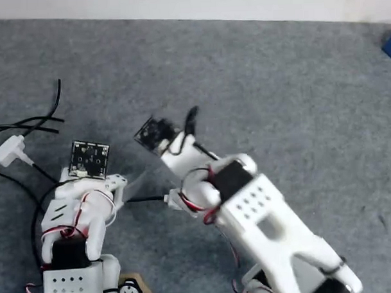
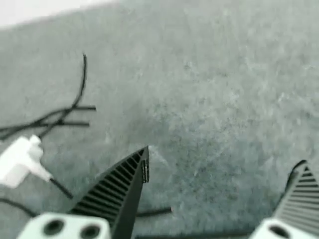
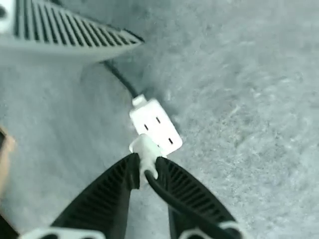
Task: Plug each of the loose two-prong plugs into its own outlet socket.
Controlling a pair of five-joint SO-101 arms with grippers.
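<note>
Two plugs in all: one in a claw, one lying loose.
Right claw: right gripper (image 3: 146, 165) is pinched almost closed on a small white two-prong plug (image 3: 144, 149). The plug's black cord runs back between the ribbed black fingers.
Held plug position: its nose overlaps one end of the white plastic outlet block (image 3: 155, 124) in view. It is not seated, but the prongs are hidden, so cannot tell if it is touching the block or still clear of it.
Outlet block: lies flat on the grey carpet-like tabletop (image 1: 276, 73). The slots on its top face are empty, and its black lead runs off toward the other arm.
Left claw: left gripper (image 2: 223, 158) is spread wide with nothing between the fingers, low over bare grey surface.
Second plug: a white two-prong plug with black cord (image 1: 9, 150) lies loose near the table's far-left edge. It is beside thin black cable ends (image 1: 37, 123) and well apart from the outlet block. In the left wrist view that plug (image 2: 21, 159) sits off to the side of the open claw, not between the fingers.
Progress: judged under halfway. The first insertion is in hand but not yet made, and the second plug is untouched.
Left to do: press the first plug home and let go, then fetch the second and bring it to a free socket.
Writing/brands: none legible. The small circuit board (image 1: 90, 158) on the left wrist has marks too small to read.
</note>
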